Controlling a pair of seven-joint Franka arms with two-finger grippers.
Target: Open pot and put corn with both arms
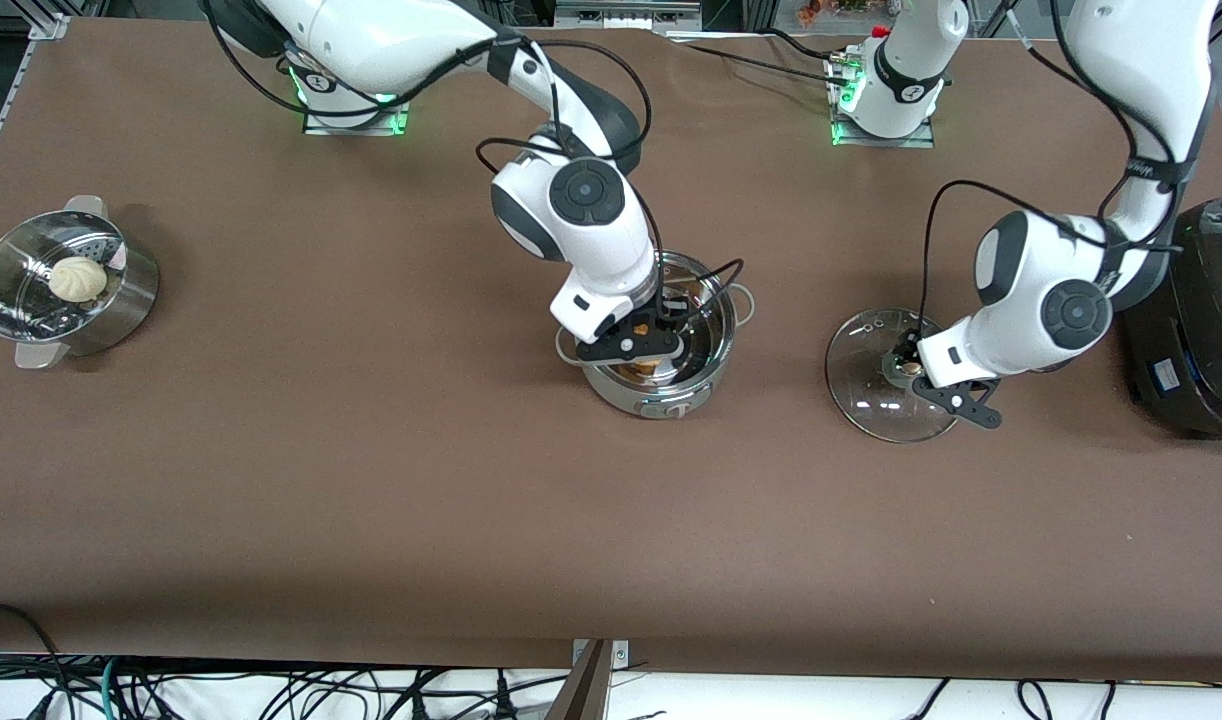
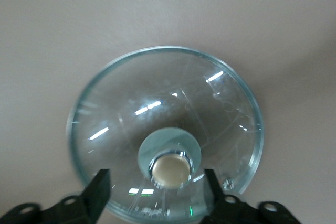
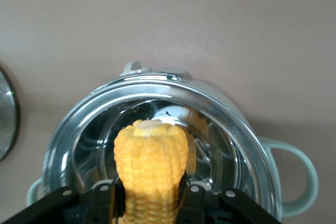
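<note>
The round shiny steel pot (image 1: 661,345) with small loop side handles and a front control knob stands open near the middle of the brown bench (image 1: 371,480), its bright inside showing around the corn cob. The right gripper (image 1: 643,335) hangs over the pot's mouth, its black fingers (image 3: 107,198) closed on the sides of the yellow-orange corn cob (image 3: 151,171); the cob stands on end between them, its free end pointing down into the pot.

The pot's round glass lid (image 1: 886,375) with a tan knob (image 2: 169,167) lies flat on the bench beside the pot, toward the left arm's end, apart from the pot. The left gripper (image 2: 156,192) sits low over that lid, its fingers (image 2: 97,190) spread wide on either side of the knob and not touching it.

A large black rounded cooker (image 1: 1196,320) stands past the lid from the pot at the left arm's end. A perforated steel steamer basket (image 1: 66,280) holding a pale round bun (image 1: 78,278) sits well apart from the pot at the right arm's end.
</note>
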